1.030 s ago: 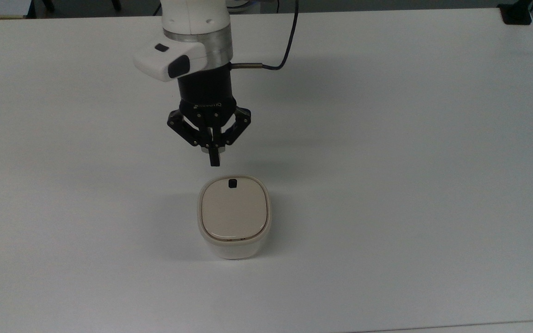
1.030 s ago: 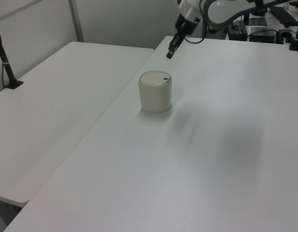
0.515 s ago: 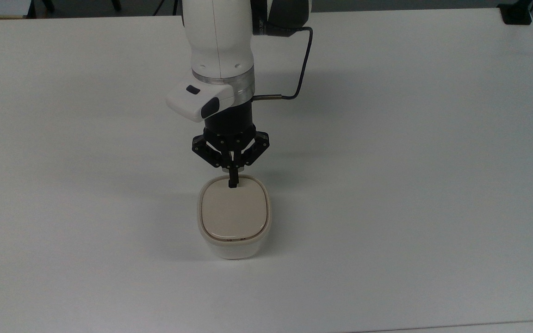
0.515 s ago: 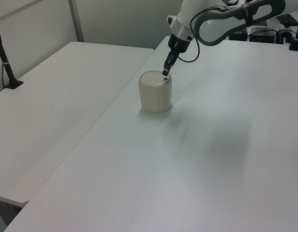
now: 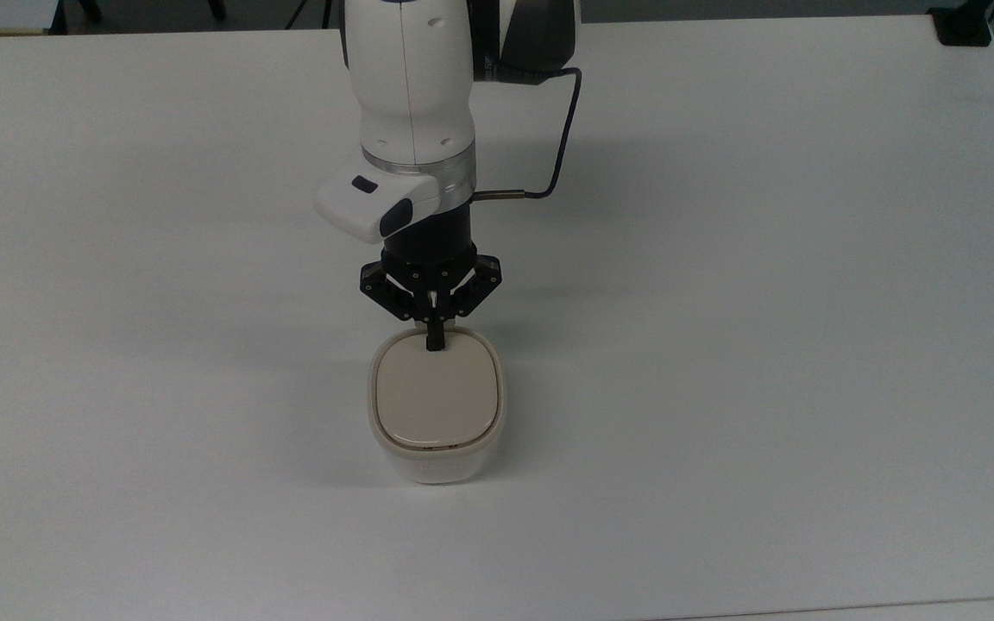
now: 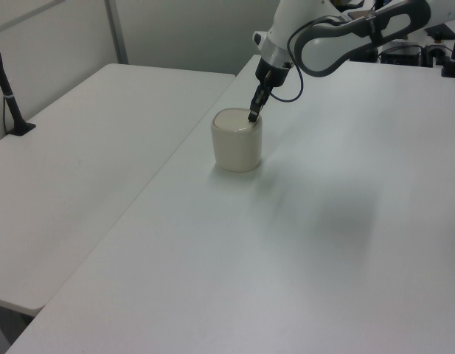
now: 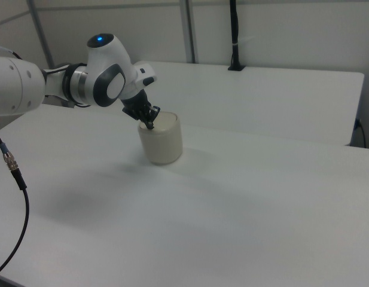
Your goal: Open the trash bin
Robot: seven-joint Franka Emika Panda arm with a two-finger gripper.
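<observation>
Because the trash bin [image 5: 437, 405] sitting directly under our claw [image 5: 434, 343] looks like light, stiff, smooth plastic (likely to skid), we judge it needs no grasp, only our pinched-together fingertips pressing straight down on its lid [image 5: 437, 397] near the edge below them.

Even, diffuse overhead lighting; soft shadows fall on the white table [image 5: 721, 345] around the trash bin [image 5: 437, 414]; mild glare.
</observation>
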